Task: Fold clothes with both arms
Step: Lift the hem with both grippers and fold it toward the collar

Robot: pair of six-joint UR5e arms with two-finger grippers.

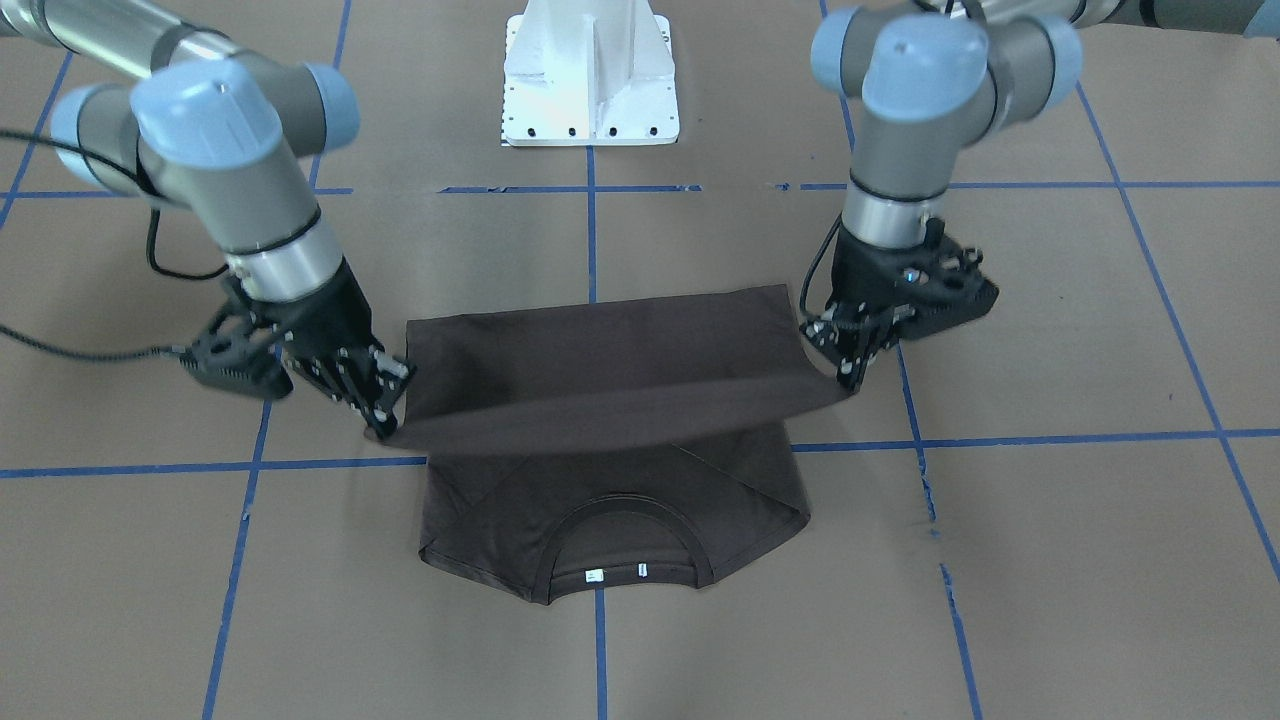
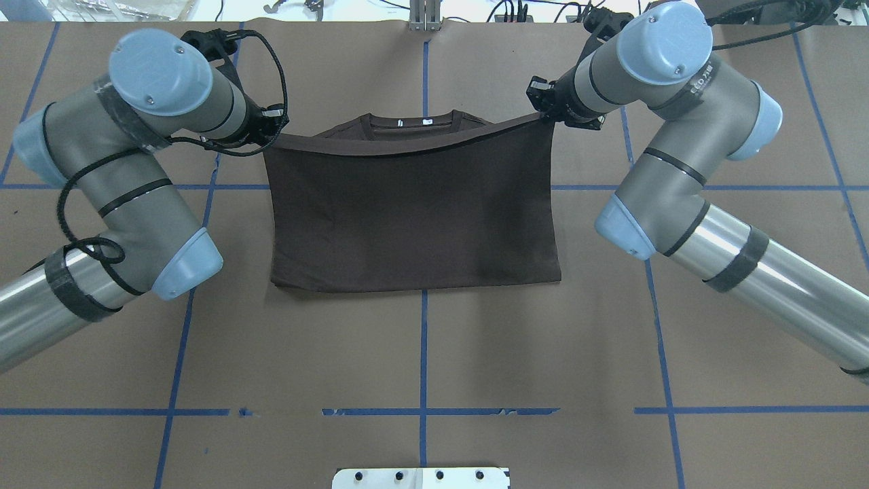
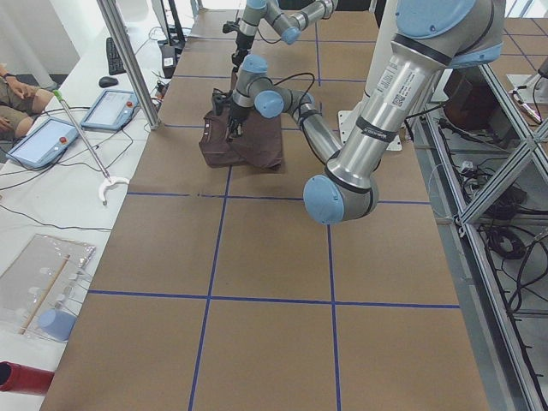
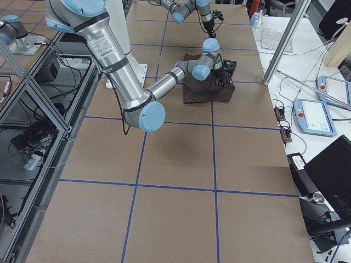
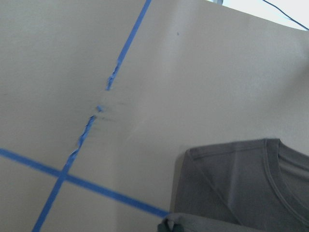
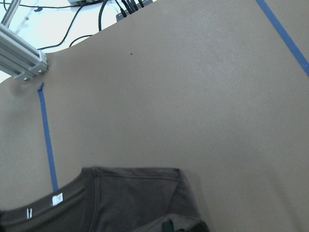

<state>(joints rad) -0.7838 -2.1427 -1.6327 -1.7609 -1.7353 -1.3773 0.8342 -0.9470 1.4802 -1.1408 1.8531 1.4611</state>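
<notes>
Left arm (image 2: 156, 95) at 9 o'clock, jaws pinched shut on the shirt (image 2: 414, 210) hem corner; right arm (image 2: 652, 54) at 3 o'clock, likewise. Hem raised, stretched 9-to-3 above the tabletop (image 2: 421, 353); collar (image 2: 411, 121) just toward 12 o'clock, equally near both.

dark t-shirt (image 2: 414, 217) on taped table (image 2: 543, 353)

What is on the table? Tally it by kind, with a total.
Dark brown cotton T-shirt: 1
Silver-grey tubular robot arms: 2 (left arm, right arm)
Black two-finger grippers: 2 (left gripper, right gripper)
White metal pedestal: 1
Total: 6
</notes>
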